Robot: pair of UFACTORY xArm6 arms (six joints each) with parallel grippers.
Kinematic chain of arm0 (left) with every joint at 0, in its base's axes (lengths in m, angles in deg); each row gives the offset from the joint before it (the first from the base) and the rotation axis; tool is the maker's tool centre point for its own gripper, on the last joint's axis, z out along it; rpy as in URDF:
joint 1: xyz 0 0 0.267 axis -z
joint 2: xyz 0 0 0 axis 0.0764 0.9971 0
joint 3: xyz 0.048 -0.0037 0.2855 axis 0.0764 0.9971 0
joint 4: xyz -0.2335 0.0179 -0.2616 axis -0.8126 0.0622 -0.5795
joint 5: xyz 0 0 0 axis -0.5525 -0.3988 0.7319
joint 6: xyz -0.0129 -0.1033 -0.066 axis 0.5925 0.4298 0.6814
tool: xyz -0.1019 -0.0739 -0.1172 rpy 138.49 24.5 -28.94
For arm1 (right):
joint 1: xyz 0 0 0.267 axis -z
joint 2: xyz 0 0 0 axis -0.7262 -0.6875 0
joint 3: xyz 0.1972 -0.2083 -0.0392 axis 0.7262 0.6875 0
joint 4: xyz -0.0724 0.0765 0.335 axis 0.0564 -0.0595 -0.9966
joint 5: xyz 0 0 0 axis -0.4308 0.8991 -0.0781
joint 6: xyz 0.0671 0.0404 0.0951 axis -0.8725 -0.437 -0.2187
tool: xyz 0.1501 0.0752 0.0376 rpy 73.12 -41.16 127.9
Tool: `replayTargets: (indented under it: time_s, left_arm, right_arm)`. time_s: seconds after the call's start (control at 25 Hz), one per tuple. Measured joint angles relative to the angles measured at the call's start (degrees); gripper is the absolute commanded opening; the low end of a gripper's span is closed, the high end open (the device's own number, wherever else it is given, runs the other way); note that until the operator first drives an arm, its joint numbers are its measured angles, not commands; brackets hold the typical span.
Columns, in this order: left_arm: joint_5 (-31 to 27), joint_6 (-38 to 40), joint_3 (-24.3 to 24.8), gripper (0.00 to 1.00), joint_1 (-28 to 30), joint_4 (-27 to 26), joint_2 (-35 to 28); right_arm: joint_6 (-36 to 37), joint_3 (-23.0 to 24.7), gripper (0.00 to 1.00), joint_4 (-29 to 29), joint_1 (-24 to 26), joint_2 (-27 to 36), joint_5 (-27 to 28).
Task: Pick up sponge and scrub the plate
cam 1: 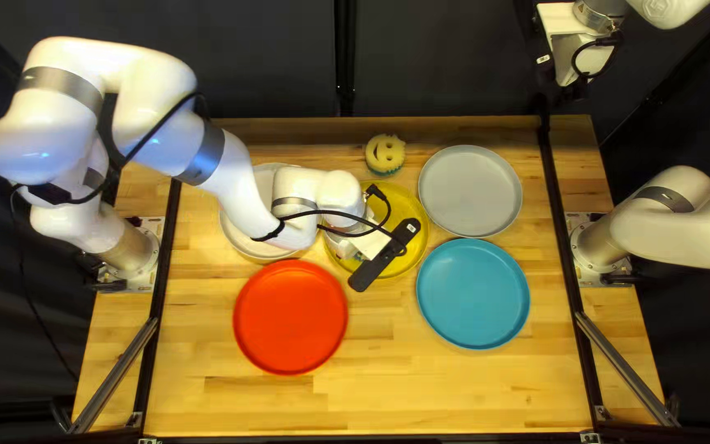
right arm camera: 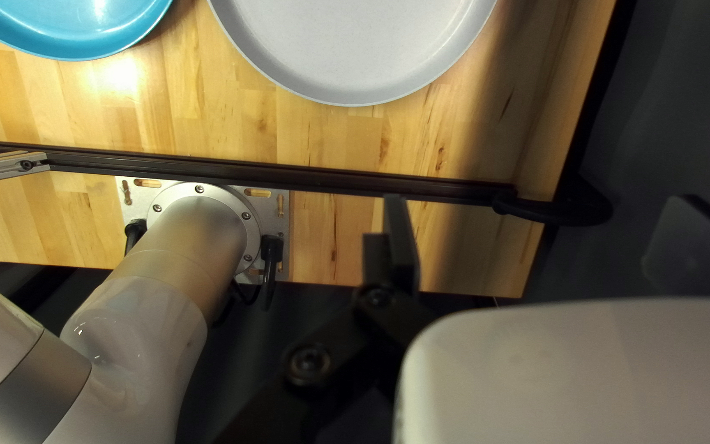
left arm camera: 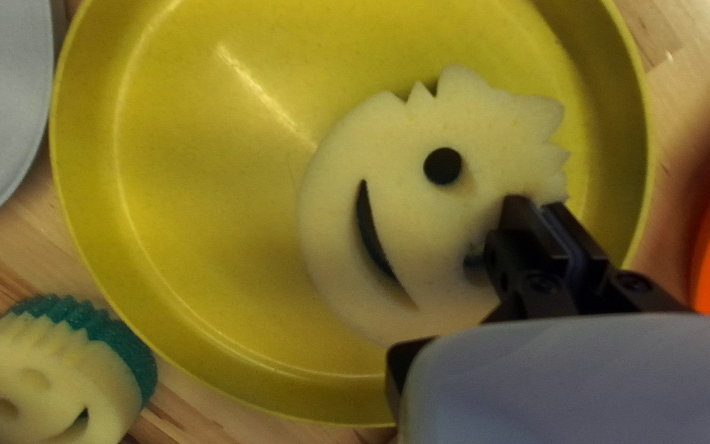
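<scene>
My left gripper (cam 1: 367,251) reaches down over the yellow plate (cam 1: 415,247), largely hidden under its mount in the top left view. The left wrist view shows the left gripper (left arm camera: 540,204) with its two fingers closed together over the spiky side of a cream smiley sponge (left arm camera: 396,189); nothing is seen pinched between them. That sponge lies face up within the yellow plate (left arm camera: 191,164), partly covered by the gripper. My right gripper (cam 1: 573,82) is raised beyond the table's far right corner. In the right wrist view the right gripper (right arm camera: 540,238) stands wide open and holds nothing.
A second smiley sponge (cam 1: 385,154), teal underneath, sits behind the yellow plate. Grey (cam 1: 470,191), blue (cam 1: 472,293) and red (cam 1: 290,316) plates surround it. My left arm crosses over a pale plate (cam 1: 240,238). Dark rails (cam 1: 564,222) run along both sides.
</scene>
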Motion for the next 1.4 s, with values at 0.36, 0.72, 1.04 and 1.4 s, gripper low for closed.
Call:
replayTargets:
  time_s: [0.36,0.72,1.04,1.4]
  left_arm:
    - [-0.39,-2.36,-7.06,0.0,-1.07,-1.58,5.32]
    - [-1.41,-6.88,-16.71,0.0,-2.54,-3.26,12.55]
    - [0.1,-7.48,-9.12,0.0,-2.83,-4.08,7.73]
    - [3.58,-6.9,1.79,0.0,-3.02,-6.71,1.29]
  right_arm:
    - [0.0,0.0,1.0,0.0,0.0,0.0,0.0]
    - [0.0,0.0,1.0,0.0,0.0,0.0,0.0]
    - [0.0,0.0,1.0,0.0,0.0,0.0,0.0]
    - [0.0,0.0,1.0,0.0,0.0,0.0,0.0]
